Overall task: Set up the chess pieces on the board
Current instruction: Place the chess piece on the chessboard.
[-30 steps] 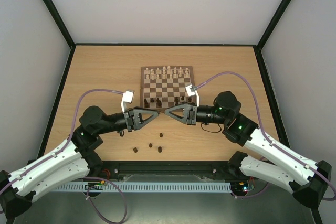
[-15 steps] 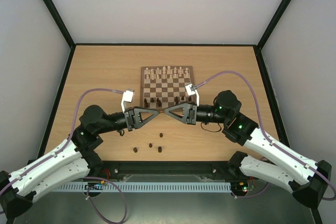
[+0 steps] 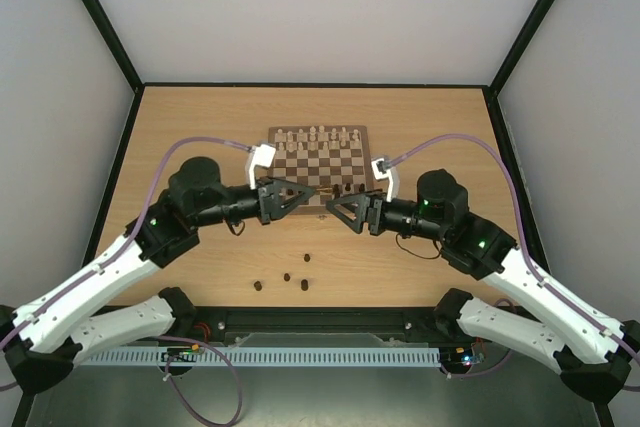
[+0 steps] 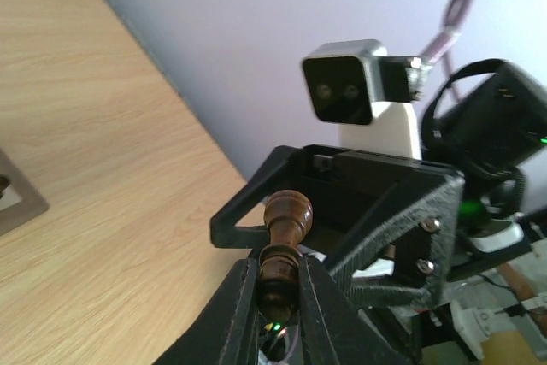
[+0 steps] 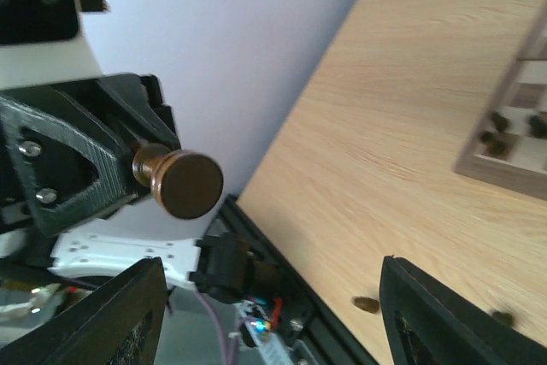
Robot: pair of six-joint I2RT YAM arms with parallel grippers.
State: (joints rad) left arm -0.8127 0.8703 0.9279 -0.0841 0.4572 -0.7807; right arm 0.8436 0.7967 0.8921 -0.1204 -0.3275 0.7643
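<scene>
Tabletop [image 3: 200, 127]: left pincer [image 4: 279, 273] clamps dark piece [image 4: 283, 232]; right pincer [image 5: 269, 297] wide.

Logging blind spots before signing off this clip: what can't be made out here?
Top view: near rows of the square checkered wooden board partly hidden behind left fingers and right fingers.
Right wrist: board cut by right edge; loose dark pieces blurred.
Left wrist: gripped end of dark brown wooden chess piece hidden between fingers.

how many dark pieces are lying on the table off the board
4 on the table: one dark piece nearest the board, one nearer the arms, two at the near edge, left and right. A fifth is in the left gripper; the arms may hide more.
</scene>
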